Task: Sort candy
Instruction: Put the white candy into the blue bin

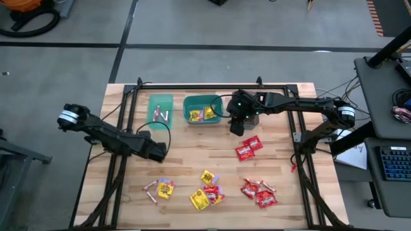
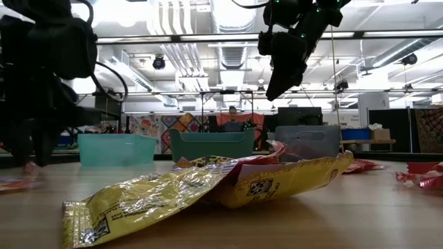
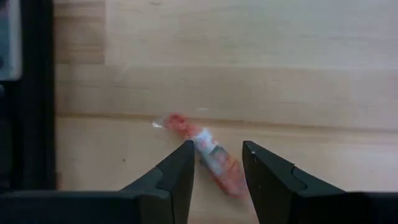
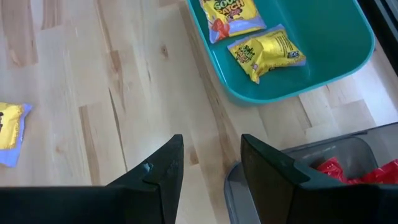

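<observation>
My left gripper (image 1: 158,151) is open over the left part of the table. In the left wrist view a pinkish-tan stick (image 3: 208,154) lies on the wood between its open fingers (image 3: 179,175). My right gripper (image 1: 236,124) is open and empty, held above the table in front of the bins; it also shows in the low view (image 2: 282,69). Red packets (image 1: 248,147) lie mid-right and more red ones (image 1: 258,192) front right. Yellow packets (image 1: 204,190) lie front centre, one (image 1: 166,188) with two sticks (image 1: 151,187) front left.
A light teal bin (image 1: 160,108) holds sticks. A teal bin (image 1: 202,109) holds yellow packets (image 4: 267,50). A grey bin (image 4: 292,186) with red packets (image 4: 348,169) sits partly under my right arm. A black frame (image 1: 192,85) runs along the table's edges.
</observation>
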Controlling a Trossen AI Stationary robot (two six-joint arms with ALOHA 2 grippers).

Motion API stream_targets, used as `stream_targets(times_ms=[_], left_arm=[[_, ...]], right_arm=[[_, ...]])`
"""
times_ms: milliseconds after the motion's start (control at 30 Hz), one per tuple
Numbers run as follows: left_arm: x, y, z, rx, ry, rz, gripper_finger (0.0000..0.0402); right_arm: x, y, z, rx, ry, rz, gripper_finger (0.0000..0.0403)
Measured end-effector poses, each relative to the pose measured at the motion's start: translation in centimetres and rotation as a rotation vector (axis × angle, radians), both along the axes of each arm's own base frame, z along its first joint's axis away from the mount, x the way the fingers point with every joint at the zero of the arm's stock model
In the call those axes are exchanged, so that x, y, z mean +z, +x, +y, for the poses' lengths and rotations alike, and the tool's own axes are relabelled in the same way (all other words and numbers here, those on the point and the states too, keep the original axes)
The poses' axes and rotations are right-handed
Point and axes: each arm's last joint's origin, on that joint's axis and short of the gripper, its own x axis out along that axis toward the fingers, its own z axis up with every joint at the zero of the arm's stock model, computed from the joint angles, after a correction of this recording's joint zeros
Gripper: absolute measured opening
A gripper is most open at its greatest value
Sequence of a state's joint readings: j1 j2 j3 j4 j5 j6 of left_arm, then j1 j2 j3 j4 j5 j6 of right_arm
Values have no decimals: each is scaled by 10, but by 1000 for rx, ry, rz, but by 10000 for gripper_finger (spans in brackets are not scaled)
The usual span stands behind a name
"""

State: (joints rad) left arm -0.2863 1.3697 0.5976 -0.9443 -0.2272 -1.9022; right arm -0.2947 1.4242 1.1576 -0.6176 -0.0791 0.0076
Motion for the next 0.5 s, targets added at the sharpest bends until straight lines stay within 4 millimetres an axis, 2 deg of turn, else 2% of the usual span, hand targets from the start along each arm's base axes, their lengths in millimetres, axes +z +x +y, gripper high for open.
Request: stream_targets(times_ms=[200,333,500], left_arm=[[-11,9,-3,-33,10,28,119],[-10,16,-5,-82,15,62,112],[-4,29,-10,-169,-22,42,68]], right_arm=[[-1,-1,0,4,-2,7,151],[-1,-1,0,6,-2,11,151],[-2,-2,1,23,-8,29,151]])
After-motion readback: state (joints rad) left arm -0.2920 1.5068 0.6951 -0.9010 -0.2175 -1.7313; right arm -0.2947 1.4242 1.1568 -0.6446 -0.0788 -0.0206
